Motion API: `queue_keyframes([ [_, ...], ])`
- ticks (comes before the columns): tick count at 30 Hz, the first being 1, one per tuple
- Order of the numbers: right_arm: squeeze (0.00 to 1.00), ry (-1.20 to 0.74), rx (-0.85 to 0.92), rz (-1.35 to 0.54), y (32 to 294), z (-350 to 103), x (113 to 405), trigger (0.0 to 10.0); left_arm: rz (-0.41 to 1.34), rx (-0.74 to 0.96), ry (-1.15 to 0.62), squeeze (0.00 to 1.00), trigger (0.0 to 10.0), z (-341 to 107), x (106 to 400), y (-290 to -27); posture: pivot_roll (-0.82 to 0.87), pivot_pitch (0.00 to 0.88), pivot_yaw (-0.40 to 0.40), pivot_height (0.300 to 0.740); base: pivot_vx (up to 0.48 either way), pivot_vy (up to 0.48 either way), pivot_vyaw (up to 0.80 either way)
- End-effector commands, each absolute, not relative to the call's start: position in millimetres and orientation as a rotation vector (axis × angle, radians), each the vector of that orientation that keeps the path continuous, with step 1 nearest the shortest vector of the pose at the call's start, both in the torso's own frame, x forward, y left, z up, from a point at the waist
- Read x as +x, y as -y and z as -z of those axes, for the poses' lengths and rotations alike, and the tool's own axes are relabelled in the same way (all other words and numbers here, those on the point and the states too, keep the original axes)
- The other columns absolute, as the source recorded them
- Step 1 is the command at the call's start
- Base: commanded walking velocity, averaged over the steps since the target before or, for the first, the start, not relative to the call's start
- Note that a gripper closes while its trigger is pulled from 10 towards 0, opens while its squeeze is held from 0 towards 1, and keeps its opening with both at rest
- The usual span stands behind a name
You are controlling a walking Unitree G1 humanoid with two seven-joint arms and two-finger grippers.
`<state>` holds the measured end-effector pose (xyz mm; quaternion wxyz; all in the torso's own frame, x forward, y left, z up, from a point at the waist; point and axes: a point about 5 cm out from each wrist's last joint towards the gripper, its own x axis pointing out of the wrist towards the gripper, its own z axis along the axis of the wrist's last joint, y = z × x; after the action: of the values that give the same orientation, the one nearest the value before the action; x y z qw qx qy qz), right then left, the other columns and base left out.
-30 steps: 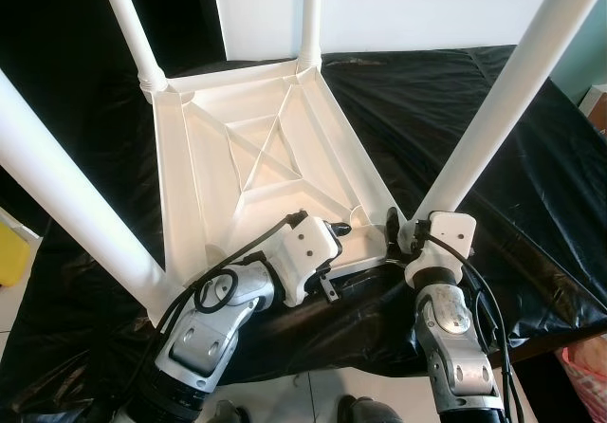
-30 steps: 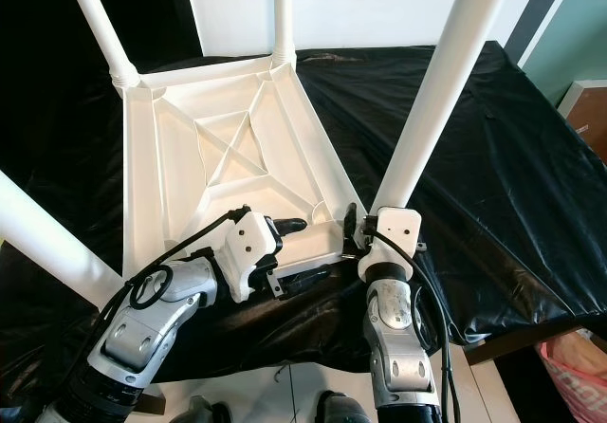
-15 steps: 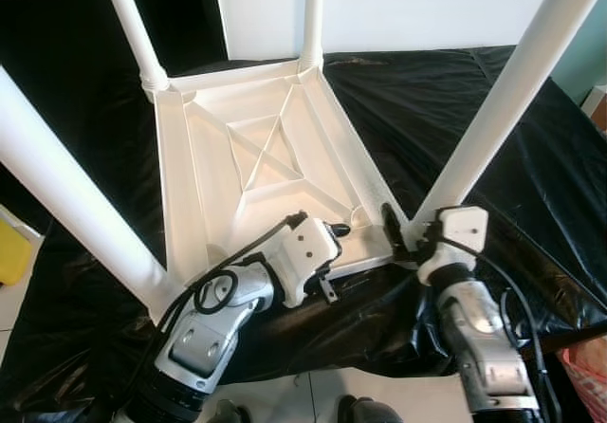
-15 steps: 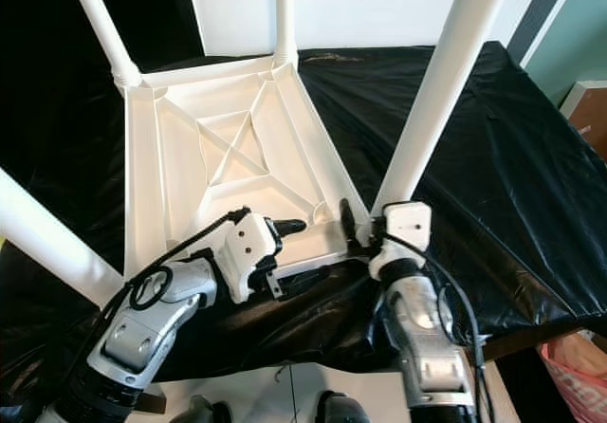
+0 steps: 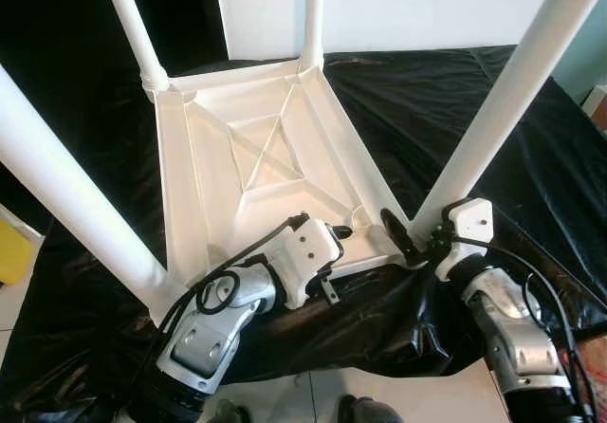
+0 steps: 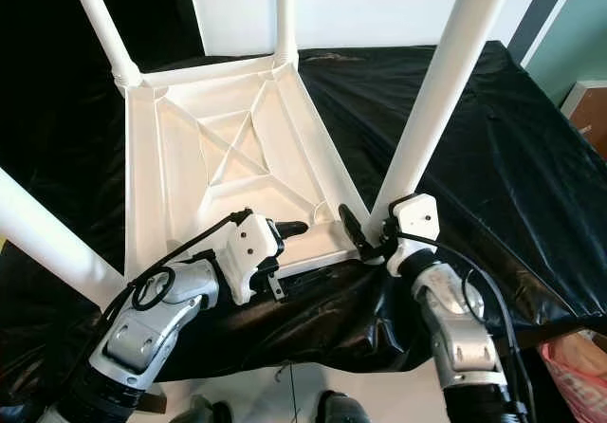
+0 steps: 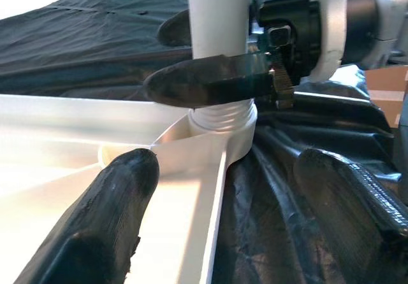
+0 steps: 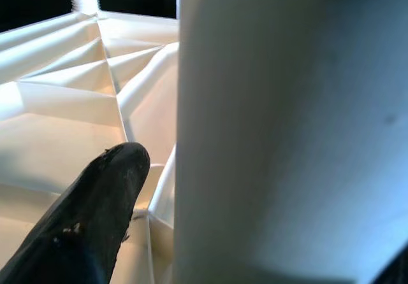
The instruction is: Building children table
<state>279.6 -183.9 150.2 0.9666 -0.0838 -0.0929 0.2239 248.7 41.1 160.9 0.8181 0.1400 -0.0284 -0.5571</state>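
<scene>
Underneath, black sheeting [image 5: 493,110] bears the upturned table [image 5: 218,172]; right gripper [image 5: 403,236] is open around its leg [image 5: 507,91].

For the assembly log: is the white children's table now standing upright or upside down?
Upside down: the tabletop lies ribbed underside up on the black sheet, its legs pointing upward.

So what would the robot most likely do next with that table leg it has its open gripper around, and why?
Probably keep turning the near-right leg to seat it. The right gripper has its fingers around the leg's base, just above the threaded collar at the corner of the upturned white tabletop, while the left gripper straddles the near rim, open, seemingly steadying it.
</scene>
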Motion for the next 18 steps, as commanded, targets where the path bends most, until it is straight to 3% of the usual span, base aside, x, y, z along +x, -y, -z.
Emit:
queue_keyframes([
  [1,0.00,0.174,-0.164,-0.488,184.5,-147.6,280.7,7.6,1.193,0.292,0.046,0.00,10.0,-157.6,248.3,-38.3,-0.11,0.135,0.020,0.740,0.000,0.000,0.00],
  [2,0.00,0.171,-0.177,-0.495,185.3,-146.9,281.9,4.8,1.195,0.291,0.046,0.00,10.0,-157.6,248.6,-37.6,-0.12,0.131,0.020,0.740,0.000,0.000,0.00],
  [4,0.00,0.171,-0.177,-0.495,185.3,-146.9,281.9,4.8,1.195,0.291,0.046,0.00,10.0,-157.6,248.6,-37.6,-0.12,0.131,0.020,0.740,0.000,0.000,0.00],
  [5,0.00,0.163,-0.184,-0.502,186.6,-144.8,282.6,1.2,1.196,0.291,0.047,0.00,10.0,-157.7,248.9,-36.8,-0.12,0.126,0.019,0.740,0.000,0.000,0.00],
  [6,0.00,0.163,-0.184,-0.502,186.6,-144.8,282.6,1.2,1.196,0.291,0.047,0.00,10.0,-157.7,248.9,-36.8,-0.12,0.126,0.019,0.740,0.000,0.000,0.00],
  [7,0.00,0.152,-0.184,-0.506,187.5,-141.4,282.3,0.0,1.197,0.291,0.049,0.00,10.0,-157.7,248.9,-36.1,-0.12,0.123,0.017,0.740,0.000,0.000,0.00],
  [14,0.00,0.123,-0.175,-0.514,187.6,-129.5,275.1,0.0,1.200,0.289,0.043,0.00,10.0,-156.5,246.7,-36.7,-0.11,0.128,0.017,0.740,0.000,0.000,0.00],
  [15,0.00,0.119,-0.171,-0.503,187.8,-128.4,274.4,10.0,1.200,0.290,0.039,0.00,10.0,-155.7,246.0,-37.6,-0.11,0.127,0.015,0.740,0.000,0.000,0.00],
  [18,0.00,0.120,-0.156,-0.480,188.9,-128.5,274.4,10.0,1.199,0.292,0.036,0.00,10.0,-154.7,245.6,-38.7,-0.11,0.126,0.013,0.740,0.000,0.000,0.00],
])
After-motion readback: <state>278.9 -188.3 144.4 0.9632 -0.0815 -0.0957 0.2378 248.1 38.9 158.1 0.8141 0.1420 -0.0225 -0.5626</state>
